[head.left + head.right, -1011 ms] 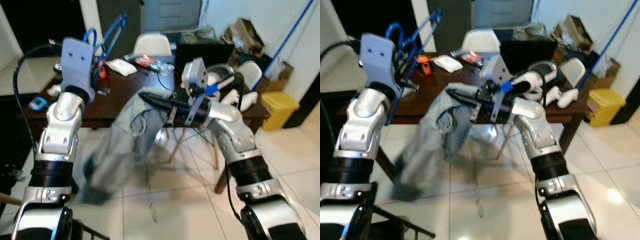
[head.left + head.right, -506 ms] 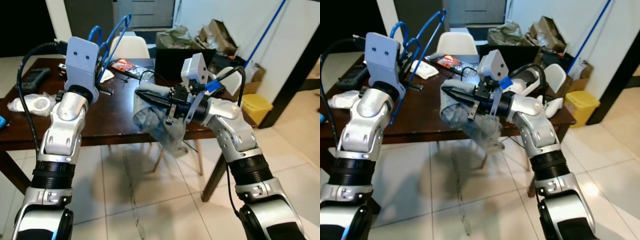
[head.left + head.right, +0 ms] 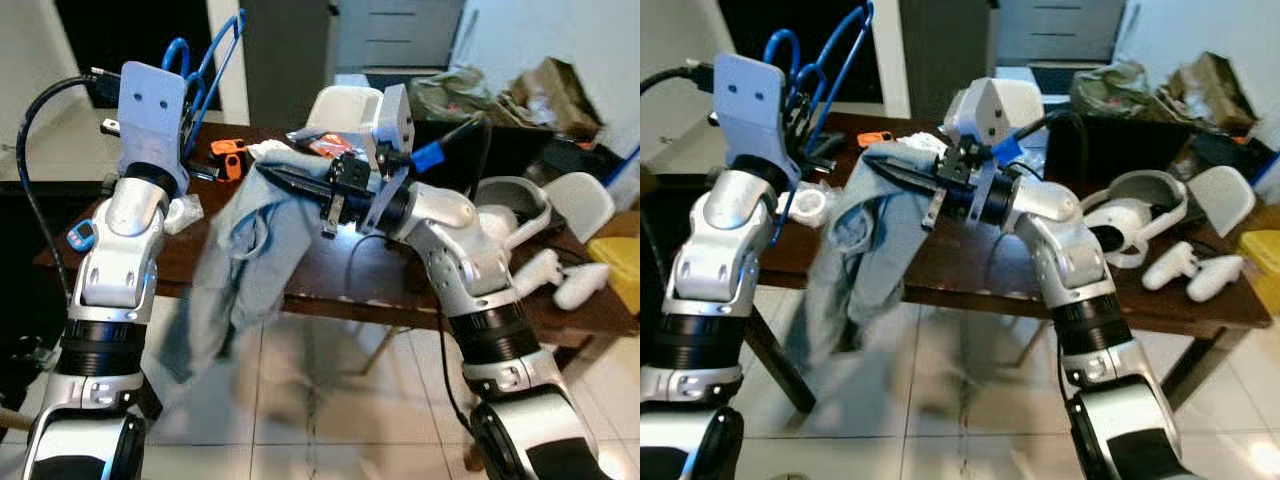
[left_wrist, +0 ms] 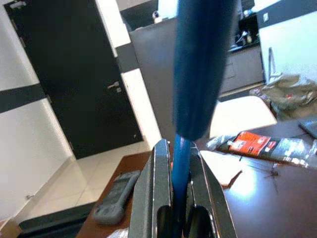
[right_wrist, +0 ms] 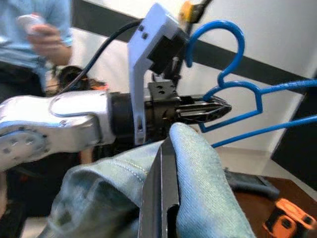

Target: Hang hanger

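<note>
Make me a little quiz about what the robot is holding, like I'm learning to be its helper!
1. True or false: the left gripper is shut on the blue hanger.
2. What hangs from the right gripper?
A. a red towel
B. light blue jeans
C. a white sock
3. Fill in: behind both arms stands a dark brown ____, with white game controllers lying on it.

Key: 1 true. 2 B; the denim drapes over the right gripper's fingers and hangs toward the floor. 3 table.
</note>
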{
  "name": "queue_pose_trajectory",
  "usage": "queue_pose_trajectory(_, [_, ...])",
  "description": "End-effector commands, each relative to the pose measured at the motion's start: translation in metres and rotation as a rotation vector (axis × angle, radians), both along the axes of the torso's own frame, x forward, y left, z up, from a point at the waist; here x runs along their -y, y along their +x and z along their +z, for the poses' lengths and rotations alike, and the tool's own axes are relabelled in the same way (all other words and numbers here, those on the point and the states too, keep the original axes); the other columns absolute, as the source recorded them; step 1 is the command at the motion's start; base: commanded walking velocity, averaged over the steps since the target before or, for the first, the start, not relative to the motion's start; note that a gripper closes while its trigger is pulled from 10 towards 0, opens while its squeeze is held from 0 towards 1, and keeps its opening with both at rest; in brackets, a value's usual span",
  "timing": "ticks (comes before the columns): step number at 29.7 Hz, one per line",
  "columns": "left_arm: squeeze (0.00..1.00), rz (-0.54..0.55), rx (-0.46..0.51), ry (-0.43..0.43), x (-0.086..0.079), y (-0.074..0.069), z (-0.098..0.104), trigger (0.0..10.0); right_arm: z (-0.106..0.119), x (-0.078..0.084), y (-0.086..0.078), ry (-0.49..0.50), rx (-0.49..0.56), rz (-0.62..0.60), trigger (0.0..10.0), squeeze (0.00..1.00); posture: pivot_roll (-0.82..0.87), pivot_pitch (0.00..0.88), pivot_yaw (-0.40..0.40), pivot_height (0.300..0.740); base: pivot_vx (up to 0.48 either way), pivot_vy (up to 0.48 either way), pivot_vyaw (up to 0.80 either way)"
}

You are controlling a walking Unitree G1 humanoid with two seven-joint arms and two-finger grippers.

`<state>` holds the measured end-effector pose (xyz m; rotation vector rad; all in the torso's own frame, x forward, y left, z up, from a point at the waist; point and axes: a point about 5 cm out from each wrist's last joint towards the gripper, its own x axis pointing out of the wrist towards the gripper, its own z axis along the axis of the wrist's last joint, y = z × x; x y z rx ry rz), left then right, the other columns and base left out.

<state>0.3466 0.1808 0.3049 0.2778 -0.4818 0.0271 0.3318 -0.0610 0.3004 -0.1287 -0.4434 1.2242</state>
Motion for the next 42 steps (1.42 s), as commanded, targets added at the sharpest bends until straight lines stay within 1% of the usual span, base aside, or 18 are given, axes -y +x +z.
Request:
queue_pose_trajectory(1, [0.0, -0.011, 0.001, 0.015, 0.004, -0.001, 0.002, 10.0, 0.006, 0.001, 0.0, 0.012, 0.01, -0.024, 10.0, 0.0, 0.05, 0.0, -0.013, 0.74, 0.446, 0.0, 0.0])
queue_pose_trajectory(9, [0.0, -0.006, -0.002, 0.015, 0.003, -0.002, 0.001, 10.0, 0.015, -0.004, -0.001, 0.041, 0.028, -0.051, 10.0, 0.0, 0.05, 0.0, -0.016, 0.74, 0.449, 0.0, 0.0])
queue_pose_trajectory(14, [0.0, -0.002, -0.004, 0.015, 0.004, -0.002, 0.0, 10.0, 0.018, -0.013, 0.008, 0.017, 0.016, -0.175, 10.0, 0.0, 0.05, 0.0, -0.021, 0.74, 0.452, 0.0, 0.0])
queue_pose_trajectory(20, [0.0, 0.0, -0.006, 0.014, 0.004, -0.003, 0.0, 10.0, 0.015, -0.02, 0.011, -0.008, 0.014, -0.236, 10.0, 0.0, 0.05, 0.0, -0.021, 0.74, 0.451, 0.0, 0.0])
queue_pose_trajectory(21, [0.0, -0.005, -0.009, 0.013, 0.004, -0.003, -0.001, 10.0, 0.01, -0.02, 0.018, -0.059, 0.022, -0.323, 10.0, 0.0, 0.05, 0.0, -0.021, 0.74, 0.454, 0.0, 0.0])
queue_pose_trajectory(22, [0.0, -0.005, -0.009, 0.013, 0.004, -0.003, -0.001, 10.0, 0.01, -0.02, 0.018, -0.059, 0.022, -0.323, 10.0, 0.0, 0.05, 0.0, -0.021, 0.74, 0.454, 0.0, 0.0])
queue_pose_trajectory(23, [0.0, -0.008, -0.012, 0.011, 0.005, -0.003, -0.001, 10.0, 0.007, -0.02, 0.023, -0.096, 0.031, -0.384, 10.0, 0.0, 0.05, 0.0, -0.021, 0.74, 0.439, 0.0, 0.0])
queue_pose_trajectory(24, [0.0, -0.008, -0.012, 0.011, 0.005, -0.003, -0.001, 10.0, 0.007, -0.02, 0.023, -0.096, 0.031, -0.384, 10.0, 0.0, 0.05, 0.0, -0.021, 0.74, 0.439, 0.0, 0.0])
queue_pose_trajectory(25, [0.0, -0.033, -0.023, 0.0, 0.007, -0.003, -0.002, 10.0, 0.001, -0.016, 0.028, -0.157, 0.03, -0.436, 10.0, 0.0, 0.05, 0.0, -0.021, 0.74, 0.394, 0.0, 0.0])
queue_pose_trajectory(27, [0.0, -0.033, -0.023, 0.0, 0.007, -0.003, -0.002, 10.0, 0.001, -0.016, 0.028, -0.157, 0.03, -0.436, 10.0, 0.0, 0.05, 0.0, -0.021, 0.74, 0.394, 0.0, 0.0])
queue_pose_trajectory(28, [0.0, -0.066, -0.033, -0.018, 0.01, -0.003, -0.003, 10.0, -0.01, -0.013, 0.025, -0.257, 0.029, -0.387, 10.0, 0.0, 0.05, 0.0, -0.021, 0.74, 0.0, 0.0, 0.0])
queue_pose_trajectory(29, [0.0, -0.084, -0.039, -0.036, 0.009, -0.003, -0.002, 10.0, -0.026, -0.009, 0.014, -0.404, 0.04, -0.272, 10.0, 0.0, 0.05, 0.0, -0.019, 0.74, 0.0, 0.0, 0.0])
queue_pose_trajectory(30, [0.0, -0.089, -0.04, -0.052, 0.006, -0.003, -0.001, 10.0, -0.041, -0.005, 0.006, -0.502, 0.007, -0.19, 10.0, 0.0, 0.05, 0.0, -0.021, 0.74, 0.0, 0.0, 0.0])
queue_pose_trajectory(33, [0.0, -0.089, -0.04, -0.052, 0.006, -0.003, -0.001, 10.0, -0.041, -0.005, 0.006, -0.502, 0.007, -0.19, 10.0, 0.0, 0.05, 0.0, -0.021, 0.74, 0.0, 0.0, 0.0])
queue_pose_trajectory(34, [0.0, -0.078, -0.035, -0.063, 0.0, -0.003, 0.003, 10.0, -0.054, -0.003, -0.002, -0.587, -0.016, -0.118, 10.0, 0.8, 0.05, 0.0, -0.021, 0.74, 0.0, 0.0, 0.0])
queue_pose_trajectory(35, [0.0, -0.078, -0.035, -0.063, 0.0, -0.003, 0.003, 10.0, -0.054, -0.003, -0.002, -0.587, -0.016, -0.118, 10.0, 0.8, 0.05, 0.0, -0.021, 0.74, 0.0, 0.0, 0.0])
queue_pose_trajectory(36, [0.0, -0.093, -0.035, -0.071, -0.004, -0.003, 0.007, 10.0, -0.062, -0.002, -0.01, -0.634, -0.04, -0.062, 10.0, 1.0, 0.05, 0.0, -0.021, 0.74, 0.0, 0.0, 0.0])
queue_pose_trajectory(42, [0.0, -0.113, -0.036, -0.071, -0.006, -0.003, 0.01, 10.0, -0.066, -0.002, -0.014, -0.652, -0.051, -0.029, 10.0, 1.0, 0.05, 0.0, -0.018, 0.74, 0.0, 0.0, 0.0])
